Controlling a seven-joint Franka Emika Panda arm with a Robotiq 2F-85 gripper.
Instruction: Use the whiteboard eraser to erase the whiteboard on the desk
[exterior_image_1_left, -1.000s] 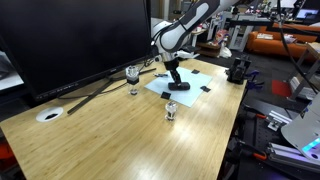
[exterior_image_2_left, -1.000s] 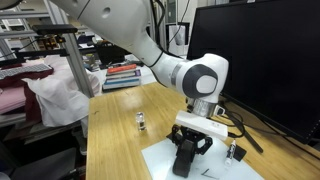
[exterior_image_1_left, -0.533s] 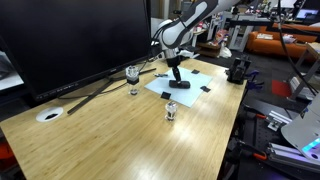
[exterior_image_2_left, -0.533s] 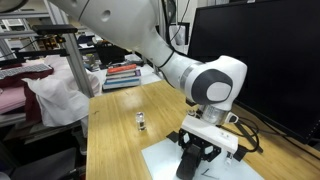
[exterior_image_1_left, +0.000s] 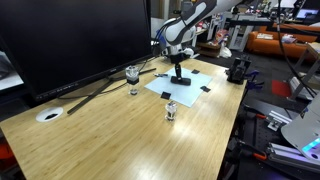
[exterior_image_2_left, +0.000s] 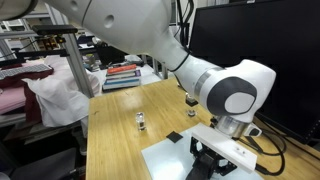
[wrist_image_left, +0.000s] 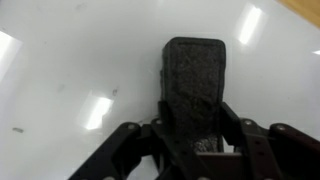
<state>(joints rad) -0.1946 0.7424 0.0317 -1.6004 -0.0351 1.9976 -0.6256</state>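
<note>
The whiteboard (exterior_image_1_left: 190, 84) is a thin pale sheet with black patches midway along its edges, flat on the wooden desk (exterior_image_1_left: 120, 135); it also shows in an exterior view (exterior_image_2_left: 170, 160) and fills the wrist view (wrist_image_left: 70, 60). My gripper (wrist_image_left: 192, 128) is shut on the whiteboard eraser (wrist_image_left: 193, 75), a dark textured oblong block pressed down on the sheet. In an exterior view the gripper (exterior_image_1_left: 179, 76) stands upright over the middle of the whiteboard. In an exterior view the gripper (exterior_image_2_left: 210, 168) sits at the sheet's lower right.
A big black monitor (exterior_image_1_left: 70, 40) stands behind the sheet, with cables running along the desk. A clear glass item (exterior_image_1_left: 132, 76) stands beside the whiteboard and a small glass item (exterior_image_1_left: 171, 110) stands in front of it. A white round disc (exterior_image_1_left: 48, 115) sits in the desk.
My gripper with the eraser has slid across the whiteboard, away from the near edge toward the far side of the sheet. The sheet and glass items have not moved.
</note>
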